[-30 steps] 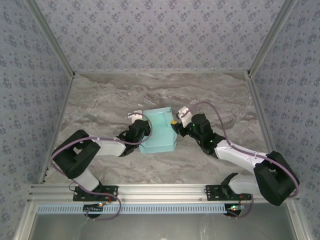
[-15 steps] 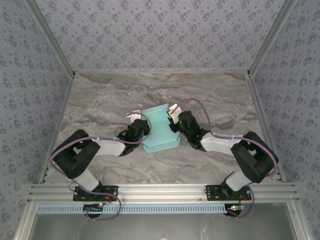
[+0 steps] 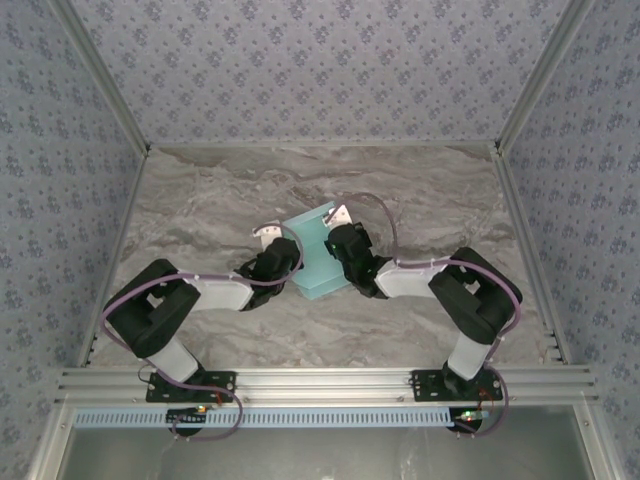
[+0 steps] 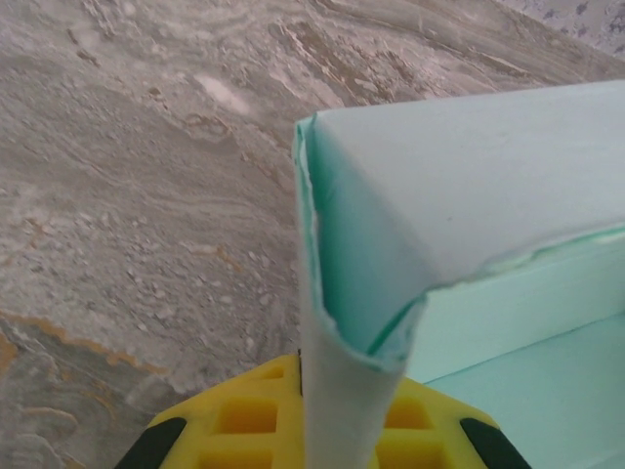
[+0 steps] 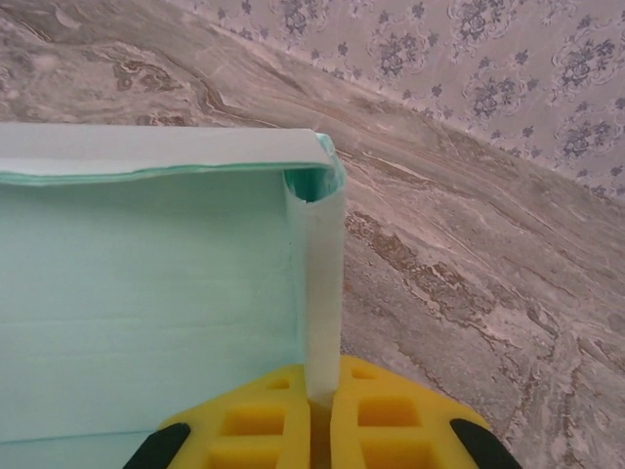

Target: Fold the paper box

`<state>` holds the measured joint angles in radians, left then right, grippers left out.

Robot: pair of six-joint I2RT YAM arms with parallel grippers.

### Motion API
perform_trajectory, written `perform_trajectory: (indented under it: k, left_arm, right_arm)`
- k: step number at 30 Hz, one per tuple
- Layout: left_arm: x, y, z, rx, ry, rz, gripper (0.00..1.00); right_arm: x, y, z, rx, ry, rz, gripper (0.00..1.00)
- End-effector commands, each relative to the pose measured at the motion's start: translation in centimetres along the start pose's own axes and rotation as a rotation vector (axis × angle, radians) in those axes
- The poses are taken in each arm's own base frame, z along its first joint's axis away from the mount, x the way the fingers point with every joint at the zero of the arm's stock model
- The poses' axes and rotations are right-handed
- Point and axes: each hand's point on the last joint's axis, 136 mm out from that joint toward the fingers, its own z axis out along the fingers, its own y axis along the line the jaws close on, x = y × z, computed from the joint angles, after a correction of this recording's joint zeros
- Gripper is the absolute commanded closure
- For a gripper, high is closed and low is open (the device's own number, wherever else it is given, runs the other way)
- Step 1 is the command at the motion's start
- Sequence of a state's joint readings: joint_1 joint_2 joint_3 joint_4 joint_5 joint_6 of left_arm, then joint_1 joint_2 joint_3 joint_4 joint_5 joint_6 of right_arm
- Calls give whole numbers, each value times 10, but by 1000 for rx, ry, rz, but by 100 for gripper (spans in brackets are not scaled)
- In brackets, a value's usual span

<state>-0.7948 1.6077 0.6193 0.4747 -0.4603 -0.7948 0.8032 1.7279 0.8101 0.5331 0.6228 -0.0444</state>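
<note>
Our left gripper [image 4: 335, 425] and right gripper [image 5: 323, 418] each pinch a wall of the pale aqua card paper box [image 3: 317, 274]; we should crease both evenly, gently.

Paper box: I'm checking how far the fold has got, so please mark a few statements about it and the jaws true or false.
1. The paper box is between the two arms. True.
2. The paper box is a flat, unfolded sheet. False: its walls stand up and meet at corners.
3. The right jaws stand open, clear of the box. False: they are shut on a box wall.
4. The left jaws pinch a box wall. True.
</note>
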Motion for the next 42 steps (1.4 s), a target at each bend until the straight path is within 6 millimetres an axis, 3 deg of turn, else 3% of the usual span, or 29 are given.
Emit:
perform_trajectory:
  k: [1, 6, 15, 17, 20, 23, 29, 35, 38, 42]
  left_arm:
    - [-2, -56, -14, 187, 60, -92, 100]
    - [0, -68, -16, 191, 77, -113, 100]
    - [4, -63, -17, 151, 83, -161, 100]
    - [4, -61, -15, 143, 80, -152, 100]
    - [5, -58, -12, 125, 76, -137, 100]
    - [6, -54, -10, 102, 70, -126, 100]
    - [5, -45, -10, 55, 54, -108, 100]
    - [0, -42, -12, 32, 39, -99, 100]
    - [-1, -41, -13, 29, 36, -93, 100]
    - [-2, -43, -15, 39, 45, -85, 100]
  right_arm:
    - [16, -18, 8, 76, 84, -30, 96]
    - [20, -6, 9, 25, 102, 4, 96]
    - [37, -33, -1, 199, 173, 7, 100]
    - [35, -28, -1, 155, 159, 35, 97]
    - [26, -6, -4, -15, 128, 60, 83]
    - [15, 6, -12, -133, 97, 50, 78]
    - [3, 7, -29, -237, 97, 23, 68]
    - [-8, 2, -56, -315, 74, 12, 48]
    - [-13, -2, -76, -383, 59, 8, 41]
    - [-20, -20, -108, -488, 16, 36, 39]
